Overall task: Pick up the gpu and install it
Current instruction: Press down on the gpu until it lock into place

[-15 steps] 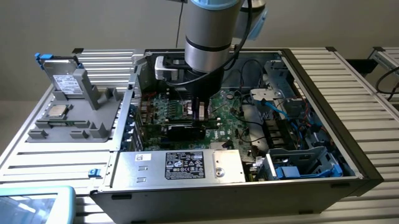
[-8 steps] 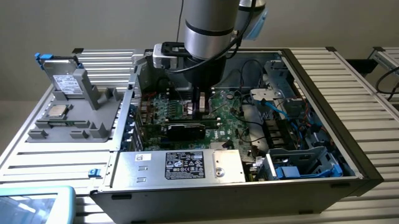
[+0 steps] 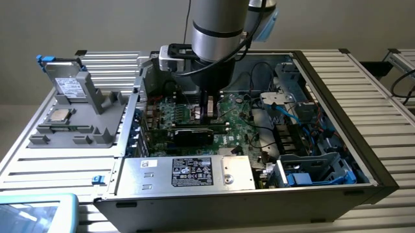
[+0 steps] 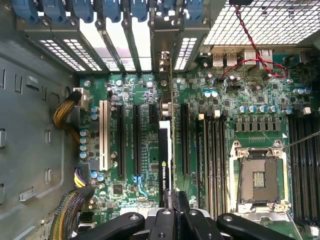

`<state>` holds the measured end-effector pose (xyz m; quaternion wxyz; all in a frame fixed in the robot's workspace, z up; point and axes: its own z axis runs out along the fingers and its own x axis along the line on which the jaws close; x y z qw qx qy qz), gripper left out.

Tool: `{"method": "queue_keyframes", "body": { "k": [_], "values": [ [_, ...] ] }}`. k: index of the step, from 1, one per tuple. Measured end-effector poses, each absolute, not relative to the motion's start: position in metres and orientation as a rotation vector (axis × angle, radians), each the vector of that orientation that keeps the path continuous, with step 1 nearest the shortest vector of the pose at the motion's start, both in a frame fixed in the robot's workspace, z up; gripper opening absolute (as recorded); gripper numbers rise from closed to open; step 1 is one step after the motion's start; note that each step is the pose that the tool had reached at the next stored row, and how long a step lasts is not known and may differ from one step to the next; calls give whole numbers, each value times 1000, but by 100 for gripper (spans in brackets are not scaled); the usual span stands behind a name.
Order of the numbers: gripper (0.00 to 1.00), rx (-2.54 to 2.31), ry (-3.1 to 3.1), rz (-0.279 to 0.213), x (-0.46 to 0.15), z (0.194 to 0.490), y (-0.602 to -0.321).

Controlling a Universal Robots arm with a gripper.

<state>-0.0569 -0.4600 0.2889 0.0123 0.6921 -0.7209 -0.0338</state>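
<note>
My black two-finger gripper [image 3: 209,115] was down inside the open grey metal computer case [image 3: 337,87], fingers clamped together on the top edge of the gpu [image 3: 192,134], a thin green circuit card with a black cooler on one face. The card stood on edge over the green motherboard [image 3: 243,119], roughly mid-board, lined up with the long black expansion slots [image 4: 136,140]. From the wrist, the gpu [image 4: 164,160] ran edge-on straight out from my fingertips [image 4: 170,206], sitting between two of those slots, with its silvery end bracket [image 4: 165,65] toward the case's rear slot openings and the row of blue retainer clips [image 4: 107,10]. Couldn't tell whether the card was fully seated in its slot. An empty silver square processor socket [image 4: 257,179] sat on the board well apart from the card. A grey power-supply box with a white label [image 3: 188,172] lay along the near wall of the case. Outside the case, a grey plastic parts fixture [image 3: 77,109] rested on the ribbed metal table [image 3: 363,73].
</note>
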Motion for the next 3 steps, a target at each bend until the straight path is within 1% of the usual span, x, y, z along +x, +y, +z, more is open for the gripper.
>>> {"method": "queue_keyframes", "body": {
  "k": [3],
  "values": [
    [12, 2157, -2247, -105, -57, 289, -460]
  ]
}}
